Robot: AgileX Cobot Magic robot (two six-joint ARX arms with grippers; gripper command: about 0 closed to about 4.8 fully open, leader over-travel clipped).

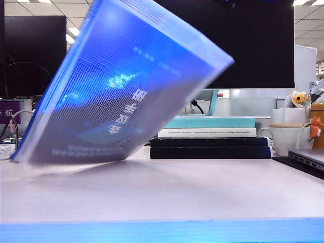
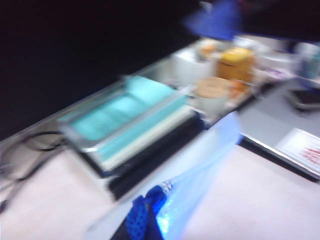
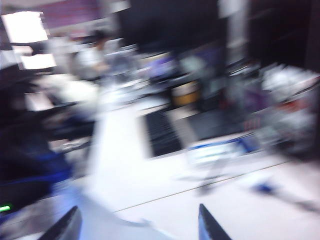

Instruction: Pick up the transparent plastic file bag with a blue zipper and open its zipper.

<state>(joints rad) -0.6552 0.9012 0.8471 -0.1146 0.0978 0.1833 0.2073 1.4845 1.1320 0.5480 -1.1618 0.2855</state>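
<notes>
The file bag [image 1: 126, 86] hangs tilted above the table, a large mesh-textured pouch with blue printed contents showing through, blurred by motion. Both grippers are out of frame in the exterior view. In the left wrist view my left gripper [image 2: 142, 222] is shut on a blue-edged corner of the file bag [image 2: 205, 165], which stretches away from it. My right gripper [image 3: 139, 217] stands open, its dark fingers [image 3: 70, 227] wide apart, with a pale blurred surface running in low between them and nothing gripped. The zipper cannot be made out in the blur.
A stack of books [image 1: 210, 139] lies behind the bag under a dark monitor [image 1: 253, 40]. A white mug [image 1: 288, 136], small toys and a laptop [image 1: 309, 157] are at the right. The table's front edge [image 1: 162, 230] glows blue.
</notes>
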